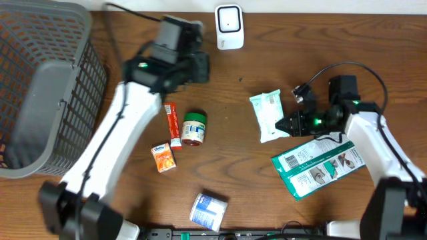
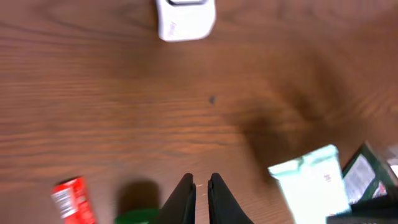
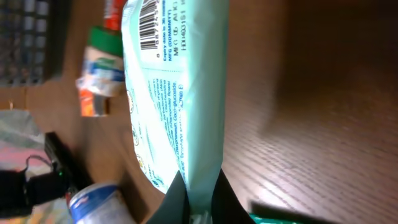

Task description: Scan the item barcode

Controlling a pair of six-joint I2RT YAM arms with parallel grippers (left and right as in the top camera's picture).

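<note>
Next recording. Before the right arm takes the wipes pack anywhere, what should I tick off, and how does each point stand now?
1. Grip: right fingers shut on the pack: ok.
2. Sight: barcode showing, clear of the fingers: ok.
3. Facing: barcode turned toward the scanner: cannot tell.
4. Place: pack at the scanner: not ok, well apart from it.
5. Other arm: left fingers shut and empty: ok.
6. Path: bare table between pack and scanner in the overhead view: ok.
</note>
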